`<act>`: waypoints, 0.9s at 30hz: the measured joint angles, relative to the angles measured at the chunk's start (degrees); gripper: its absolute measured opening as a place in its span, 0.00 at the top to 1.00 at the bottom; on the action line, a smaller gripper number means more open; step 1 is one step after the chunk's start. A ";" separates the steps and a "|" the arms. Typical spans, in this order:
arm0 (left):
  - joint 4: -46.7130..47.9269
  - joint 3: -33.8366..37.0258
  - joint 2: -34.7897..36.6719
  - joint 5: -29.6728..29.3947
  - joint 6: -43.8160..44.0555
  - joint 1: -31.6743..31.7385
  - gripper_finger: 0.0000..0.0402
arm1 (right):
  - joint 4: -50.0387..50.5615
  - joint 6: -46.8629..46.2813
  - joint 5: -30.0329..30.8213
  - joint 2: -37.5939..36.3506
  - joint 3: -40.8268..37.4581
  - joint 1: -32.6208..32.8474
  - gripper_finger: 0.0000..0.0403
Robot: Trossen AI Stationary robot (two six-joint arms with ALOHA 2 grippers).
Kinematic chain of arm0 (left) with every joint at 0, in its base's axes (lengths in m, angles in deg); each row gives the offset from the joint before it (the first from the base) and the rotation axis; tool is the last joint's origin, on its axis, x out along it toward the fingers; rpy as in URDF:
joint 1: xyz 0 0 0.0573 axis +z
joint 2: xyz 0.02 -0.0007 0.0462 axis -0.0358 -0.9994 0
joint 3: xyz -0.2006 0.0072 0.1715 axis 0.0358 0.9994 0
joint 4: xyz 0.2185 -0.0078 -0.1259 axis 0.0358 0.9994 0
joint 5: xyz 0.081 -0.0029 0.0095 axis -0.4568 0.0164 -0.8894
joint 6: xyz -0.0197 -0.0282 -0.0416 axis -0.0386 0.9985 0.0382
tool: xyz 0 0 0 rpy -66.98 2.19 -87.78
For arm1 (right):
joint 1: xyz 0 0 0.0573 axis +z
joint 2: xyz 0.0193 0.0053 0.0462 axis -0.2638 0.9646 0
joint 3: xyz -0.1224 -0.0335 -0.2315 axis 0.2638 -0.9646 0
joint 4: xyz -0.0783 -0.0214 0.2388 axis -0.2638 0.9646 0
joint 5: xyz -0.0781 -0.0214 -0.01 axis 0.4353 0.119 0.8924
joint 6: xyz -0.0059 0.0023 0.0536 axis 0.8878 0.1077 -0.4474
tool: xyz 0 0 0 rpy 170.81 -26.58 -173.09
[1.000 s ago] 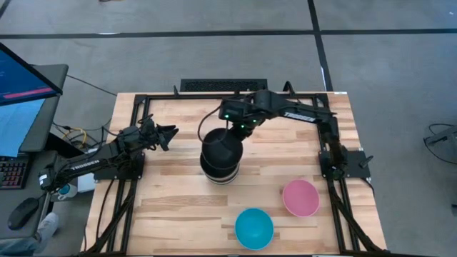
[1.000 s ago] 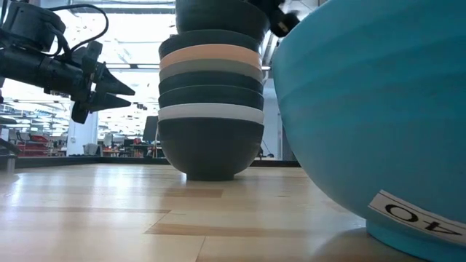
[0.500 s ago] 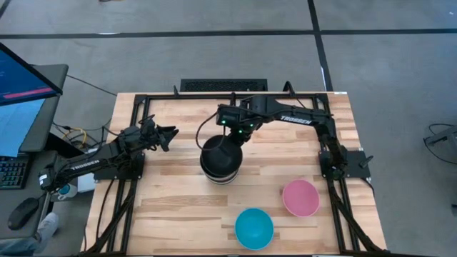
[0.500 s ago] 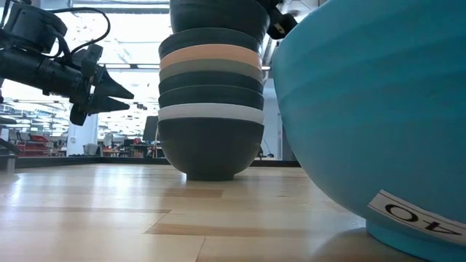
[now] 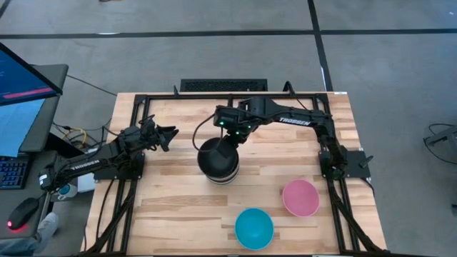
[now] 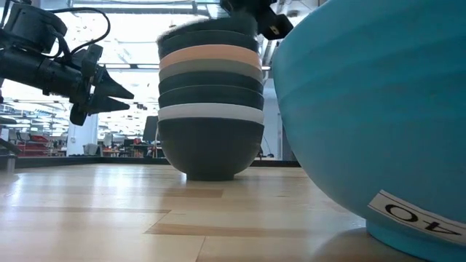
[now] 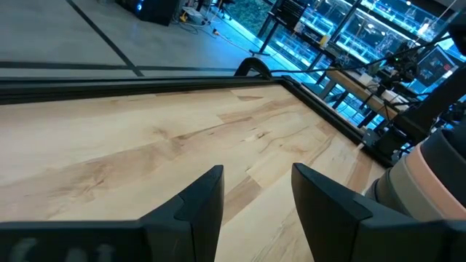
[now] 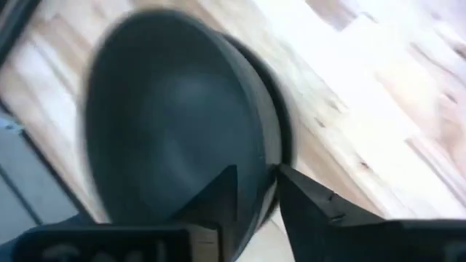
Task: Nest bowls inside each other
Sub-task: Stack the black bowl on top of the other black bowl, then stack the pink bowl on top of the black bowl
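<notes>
A stack of several nested bowls [image 5: 218, 163] stands upright on its bottom black bowl at mid-table; the low view [image 6: 211, 109] shows white, grey-olive and orange rims between black ones. The top black bowl [image 6: 207, 36] sits in the stack's top. My right gripper [image 5: 230, 135] is over the stack's far side, part open at that bowl [image 8: 175, 116]. My left gripper [image 5: 171, 134] hovers open and empty left of the stack. A bright blue bowl [image 5: 254, 228] and a pink bowl [image 5: 300, 198] stand upright near the front right. My right gripper has let go of the top black bowl at its rim [image 8: 271, 156] on the bowl's far side. One finger [image 8: 218, 196] is inside the bowl and one [image 8: 309, 207] outside. The fingers come from above, slanting down. The bowl sits upright, down in the stack's top.
The blue bowl [image 6: 371, 109] fills the right of the low view, close to the camera. Black frame rails [image 5: 143, 100] run along the table's far, left and right sides. Bare wood lies at the front left [image 5: 171, 221].
My right gripper has gone down and a little toward the table's left edge with the black bowl. The bowl, held above the stack a second ago, has come down into the stack's top. My left gripper has kept still.
</notes>
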 joint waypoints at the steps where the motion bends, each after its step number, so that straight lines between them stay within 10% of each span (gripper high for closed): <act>1: 0.00 0.00 0.00 0.00 0.02 0.00 0.62 | 0.75 -0.41 0.91 0.00 0.00 -0.02 0.69; 12: 0.05 0.00 0.02 0.00 0.00 0.00 0.62 | 6.12 -1.81 10.34 -2.46 0.59 -0.09 0.67; 27: -0.06 0.00 0.02 -0.03 -2.78 0.00 0.62 | 6.90 -1.77 21.74 -25.03 1.26 -0.89 0.67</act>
